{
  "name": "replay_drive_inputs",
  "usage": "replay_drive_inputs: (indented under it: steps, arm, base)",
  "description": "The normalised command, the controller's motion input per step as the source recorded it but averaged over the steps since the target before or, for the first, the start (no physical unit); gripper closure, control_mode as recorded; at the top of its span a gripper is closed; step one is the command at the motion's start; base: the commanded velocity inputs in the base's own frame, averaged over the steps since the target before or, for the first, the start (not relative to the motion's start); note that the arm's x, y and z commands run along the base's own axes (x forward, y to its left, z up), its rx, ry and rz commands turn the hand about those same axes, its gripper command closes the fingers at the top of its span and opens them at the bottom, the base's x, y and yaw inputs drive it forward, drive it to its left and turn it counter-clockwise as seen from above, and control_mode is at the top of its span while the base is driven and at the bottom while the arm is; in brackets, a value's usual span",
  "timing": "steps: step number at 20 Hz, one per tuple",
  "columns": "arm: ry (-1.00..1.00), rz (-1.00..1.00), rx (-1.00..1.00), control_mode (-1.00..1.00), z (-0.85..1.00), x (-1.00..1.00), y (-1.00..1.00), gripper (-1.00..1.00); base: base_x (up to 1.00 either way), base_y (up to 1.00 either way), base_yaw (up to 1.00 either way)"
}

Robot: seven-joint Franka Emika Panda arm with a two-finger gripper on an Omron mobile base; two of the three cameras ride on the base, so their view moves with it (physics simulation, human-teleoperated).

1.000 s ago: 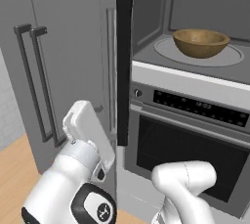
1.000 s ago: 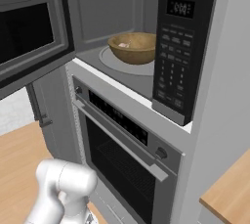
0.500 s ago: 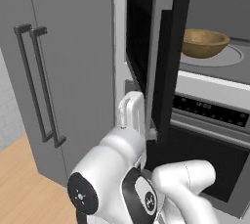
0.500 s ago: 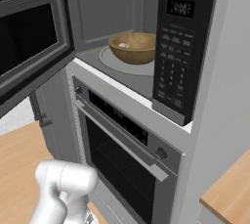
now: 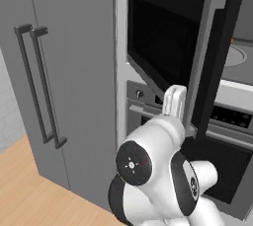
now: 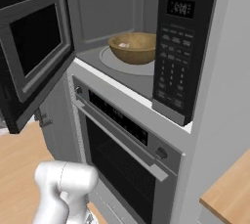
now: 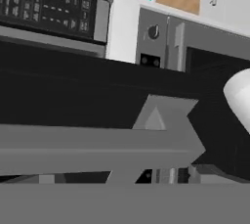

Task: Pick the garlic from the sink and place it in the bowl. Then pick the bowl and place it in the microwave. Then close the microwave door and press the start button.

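The bowl [image 6: 133, 47] sat on the turntable inside the microwave [image 6: 188, 47]; closing step in hand. The microwave door [image 5: 185, 57] stood partway open, jaws closed, holding nothing. Next: push door fully shut, then press start.
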Motion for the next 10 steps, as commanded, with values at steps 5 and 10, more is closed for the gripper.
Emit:
replay_drive_inputs:
  steps: [5, 10]
  arm:
    - [0.00, -0.15, 0.20, -1.00, 0.46, 0.14, -0.97, -1.00]
    - [0.00, -0.18, 0.16, -1.00, 0.27, 0.42, -0.93, -1.00]
  base:
    - [0.00, 0.00, 0.00]
    - [0.00, 0.00, 0.00]
